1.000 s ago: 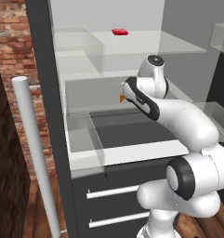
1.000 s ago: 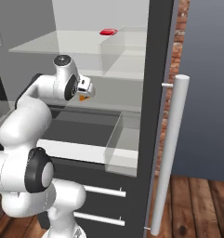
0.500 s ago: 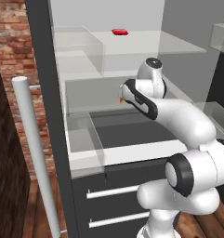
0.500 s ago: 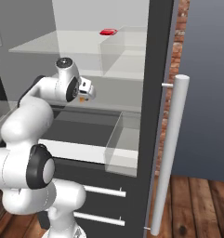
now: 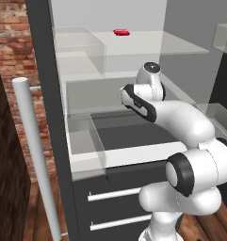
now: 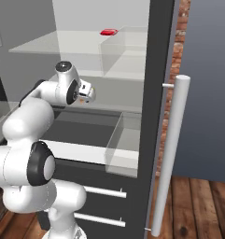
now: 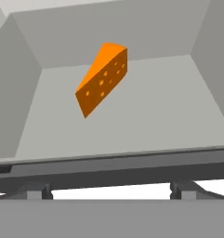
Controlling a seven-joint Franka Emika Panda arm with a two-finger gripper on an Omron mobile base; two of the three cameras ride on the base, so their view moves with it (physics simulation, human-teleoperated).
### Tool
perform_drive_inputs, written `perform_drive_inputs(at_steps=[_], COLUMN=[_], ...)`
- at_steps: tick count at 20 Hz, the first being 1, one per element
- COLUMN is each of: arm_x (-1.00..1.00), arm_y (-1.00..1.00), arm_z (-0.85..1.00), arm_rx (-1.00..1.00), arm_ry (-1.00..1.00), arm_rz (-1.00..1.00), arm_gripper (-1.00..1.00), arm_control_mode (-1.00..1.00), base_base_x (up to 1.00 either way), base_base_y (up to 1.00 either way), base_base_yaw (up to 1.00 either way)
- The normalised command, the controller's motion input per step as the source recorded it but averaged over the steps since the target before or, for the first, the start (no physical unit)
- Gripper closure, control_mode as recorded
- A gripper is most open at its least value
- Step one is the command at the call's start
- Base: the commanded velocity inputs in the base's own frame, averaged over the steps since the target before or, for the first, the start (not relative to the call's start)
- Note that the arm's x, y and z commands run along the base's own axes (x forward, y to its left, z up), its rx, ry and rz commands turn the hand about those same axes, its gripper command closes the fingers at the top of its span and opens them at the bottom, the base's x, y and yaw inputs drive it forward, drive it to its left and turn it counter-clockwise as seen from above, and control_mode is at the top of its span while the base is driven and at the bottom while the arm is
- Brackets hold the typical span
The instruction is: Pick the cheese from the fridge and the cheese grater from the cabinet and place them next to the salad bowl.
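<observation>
Dark-grey framing surrounds the tall fridge [image 5: 49, 117] with its white interior, which stands open in front of the robot; its clear glass shelves and transparent bins are stacked one above the other, and two grey drawers with pale bar handles sit at the bottom. A long pale cylindrical handle [image 6: 172, 154] stands upright on the door edge, and behind it a red brick wall [image 5: 20, 42] and a brown wooden floor can be seen. The white robot arm with dark joints [image 5: 190, 141] rises from the base and reaches forward into the middle level of the fridge, above the clear plastic bin [image 6: 125, 144] that projects toward the front. On the upper glass shelf lies a small flat red item [image 5: 121, 32], well apart from the arm. The end effector [image 7: 111, 188] is released, with its two small dark finger tips [image 7: 36, 189] standing wide apart at the bottom of the hand view and nothing between them. It points at the small orange wedge of cheese with little holes [image 7: 103, 79], which lies on the pale floor of a compartment with sloping grey walls, near the back wall. The cheese is not touched by the finger tips; it is ahead of them, beyond a dark front rim.
</observation>
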Motion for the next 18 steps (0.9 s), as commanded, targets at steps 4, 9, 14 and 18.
perform_drive_inputs(at_steps=[4, 9, 14, 18], arm_x=[0.16, 0.18, 0.32, 0.37], arm_y=[0.13, 0.01, 0.00, 0.00], arm_z=[0.11, 0.00, 0.00, 0.00], arm_rx=[0.00, 0.00, 0.00, 0.00], arm_ry=[0.00, 0.00, 0.00, 0.00], arm_rz=[-0.12, -0.07, 0.00, 0.00], arm_gripper=[-1.00, -1.00, -1.00, -1.00], arm_control_mode=[-1.00, -1.00, -1.00, -1.00], base_base_x=[0.00, 0.00, 0.00, 0.00], base_base_y=[0.00, 0.00, 0.00, 0.00], base_base_yaw=[0.00, 0.00, 0.00, 0.00])
